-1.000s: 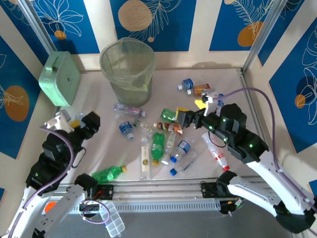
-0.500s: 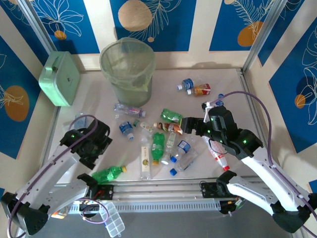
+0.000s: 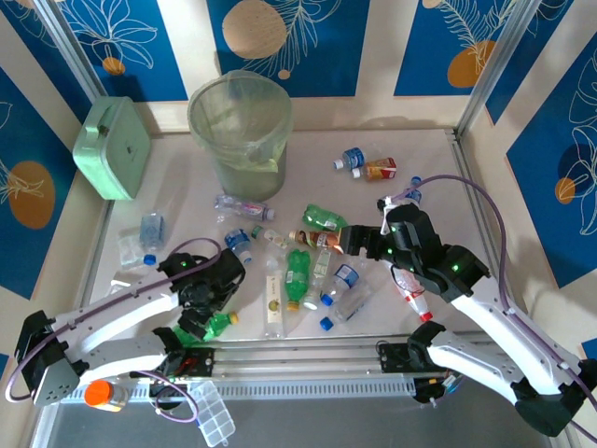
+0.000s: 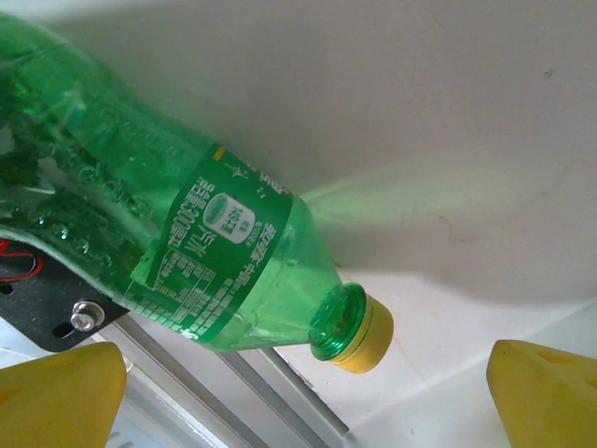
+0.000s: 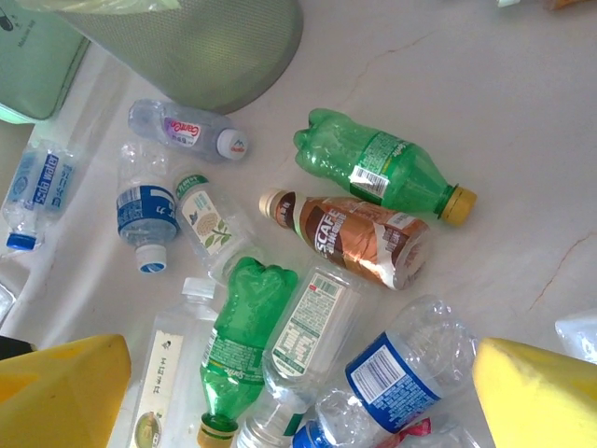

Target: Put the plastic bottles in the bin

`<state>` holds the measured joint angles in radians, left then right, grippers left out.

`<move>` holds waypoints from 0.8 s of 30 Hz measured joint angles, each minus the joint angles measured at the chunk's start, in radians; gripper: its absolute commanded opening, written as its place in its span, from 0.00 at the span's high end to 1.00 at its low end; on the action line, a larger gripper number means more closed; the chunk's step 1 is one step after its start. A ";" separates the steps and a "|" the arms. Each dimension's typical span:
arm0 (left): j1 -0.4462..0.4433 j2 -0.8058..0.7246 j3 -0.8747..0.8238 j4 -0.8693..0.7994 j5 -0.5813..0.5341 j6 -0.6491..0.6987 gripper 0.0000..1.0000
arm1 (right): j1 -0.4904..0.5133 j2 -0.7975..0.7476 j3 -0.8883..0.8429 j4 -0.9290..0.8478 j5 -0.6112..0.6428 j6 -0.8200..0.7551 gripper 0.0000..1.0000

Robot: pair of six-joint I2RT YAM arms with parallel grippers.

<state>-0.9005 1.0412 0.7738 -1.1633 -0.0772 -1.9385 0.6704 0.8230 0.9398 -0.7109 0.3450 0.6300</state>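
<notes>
Green, see-through plastic: the bottle (image 4: 187, 215) lies on its side at 7 o'clock, bumpy, with a round yellow cap (image 4: 359, 327). The left gripper (image 4: 303, 387) hangs over it, fingers wide apart. It should drop lower and pinch the fat middle (necks slip). The right gripper (image 5: 303, 392), also wide apart, hangs over the pile (image 5: 308, 322). The bin (image 3: 244, 159) stands at 12 o'clock.

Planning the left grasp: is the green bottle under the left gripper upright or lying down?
Lying down: the bottle rests on its side on the table, yellow cap pointing sideways.
</notes>
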 measured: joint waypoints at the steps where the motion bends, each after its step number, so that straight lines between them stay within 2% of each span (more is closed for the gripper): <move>1: -0.007 -0.002 0.000 0.000 0.000 -0.014 0.01 | 0.000 0.000 -0.004 -0.001 0.000 0.000 0.05; 10: -0.063 -0.005 -0.064 -0.008 0.035 -0.110 0.01 | 0.004 0.000 -0.008 -0.001 0.000 -0.001 0.05; 19: -0.066 -0.013 -0.140 0.065 0.034 -0.135 0.00 | 0.006 -0.006 -0.009 0.000 0.000 -0.002 0.06; 22: -0.055 -0.023 -0.175 0.095 0.012 -0.143 0.03 | 0.008 -0.008 -0.009 0.001 0.000 -0.004 0.06; 24: -0.032 -0.023 -0.180 0.102 -0.009 -0.145 0.08 | 0.010 -0.008 -0.009 0.004 0.000 -0.009 0.06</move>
<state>-0.9321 1.0180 0.5934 -1.0611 -0.0860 -2.0838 0.6807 0.8146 0.9310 -0.7071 0.3447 0.6212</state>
